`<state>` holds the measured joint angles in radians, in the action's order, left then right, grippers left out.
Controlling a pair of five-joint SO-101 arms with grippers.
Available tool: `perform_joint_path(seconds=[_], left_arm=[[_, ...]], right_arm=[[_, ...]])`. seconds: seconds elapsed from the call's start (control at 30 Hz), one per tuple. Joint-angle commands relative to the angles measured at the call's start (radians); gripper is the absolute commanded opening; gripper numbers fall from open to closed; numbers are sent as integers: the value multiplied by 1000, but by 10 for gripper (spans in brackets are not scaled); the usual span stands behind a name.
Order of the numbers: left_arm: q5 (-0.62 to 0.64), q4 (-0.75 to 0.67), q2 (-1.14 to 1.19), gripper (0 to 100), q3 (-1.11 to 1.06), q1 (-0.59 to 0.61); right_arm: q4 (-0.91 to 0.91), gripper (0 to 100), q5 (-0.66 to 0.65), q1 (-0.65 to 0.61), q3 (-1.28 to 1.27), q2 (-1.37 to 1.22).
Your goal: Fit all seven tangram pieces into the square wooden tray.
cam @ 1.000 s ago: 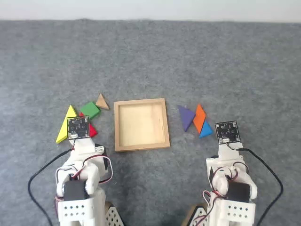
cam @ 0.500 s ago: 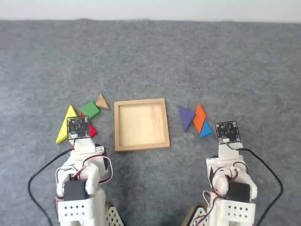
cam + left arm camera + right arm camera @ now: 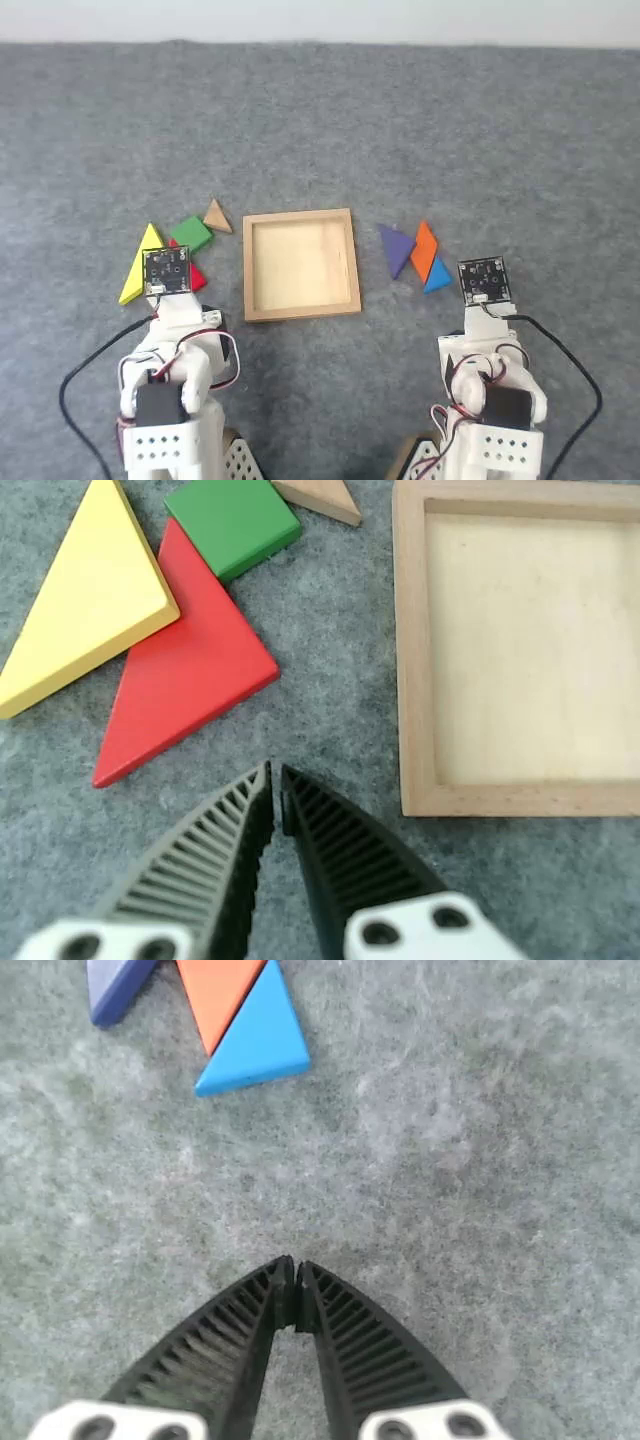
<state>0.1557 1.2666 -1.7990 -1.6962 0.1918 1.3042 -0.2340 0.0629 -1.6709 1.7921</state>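
The square wooden tray (image 3: pixel 249 268) (image 3: pixel 412 670) lies mid-table with nothing inside it. Left of it sit a yellow triangle (image 3: pixel 140 263) (image 3: pixel 85 595), a red triangle (image 3: pixel 197 277) (image 3: pixel 185 675), a green square (image 3: pixel 191 234) (image 3: pixel 232 520) and a small tan triangle (image 3: pixel 216 215) (image 3: pixel 320 495). Right of the tray are a purple triangle (image 3: pixel 396 247) (image 3: pixel 115 985), an orange parallelogram (image 3: pixel 425 250) (image 3: pixel 220 990) and a blue triangle (image 3: pixel 437 275) (image 3: pixel 255 1045). My left gripper (image 3: pixel 275 773) is shut and holds nothing, just short of the red triangle. My right gripper (image 3: pixel 292 1265) is shut over bare carpet, short of the blue triangle.
Grey carpet (image 3: pixel 320 130) covers the whole table, with wide free room beyond the pieces. Both arm bases (image 3: pixel 165 400) (image 3: pixel 490 400) stand at the near edge, with black cables looping beside them.
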Motion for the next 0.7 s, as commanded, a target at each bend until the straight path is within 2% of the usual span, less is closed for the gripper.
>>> perform_joint_path(seconds=[0.0,0.07,0.23,0.33,0.4,0.53,0.67], left_arm=[[5,-2,-21,14,15,3],[5,-2,-21,14,15,3],[5,-2,-21,14,15,3],[5,-2,-21,14,15,2],[5,-2,-21,14,15,0],[5,-2,-21,14,15,0],[5,-2,-21,14,15,2]], right_arm=[[1,20,-6,-8,118,22],[-13,20,6,-31,224,18],[-111,20,321,-271,376,-84],[-239,22,407,-354,434,-300],[-298,41,419,-361,512,-496],[-321,156,419,-378,749,-901],[-323,214,417,-461,945,-1257]])
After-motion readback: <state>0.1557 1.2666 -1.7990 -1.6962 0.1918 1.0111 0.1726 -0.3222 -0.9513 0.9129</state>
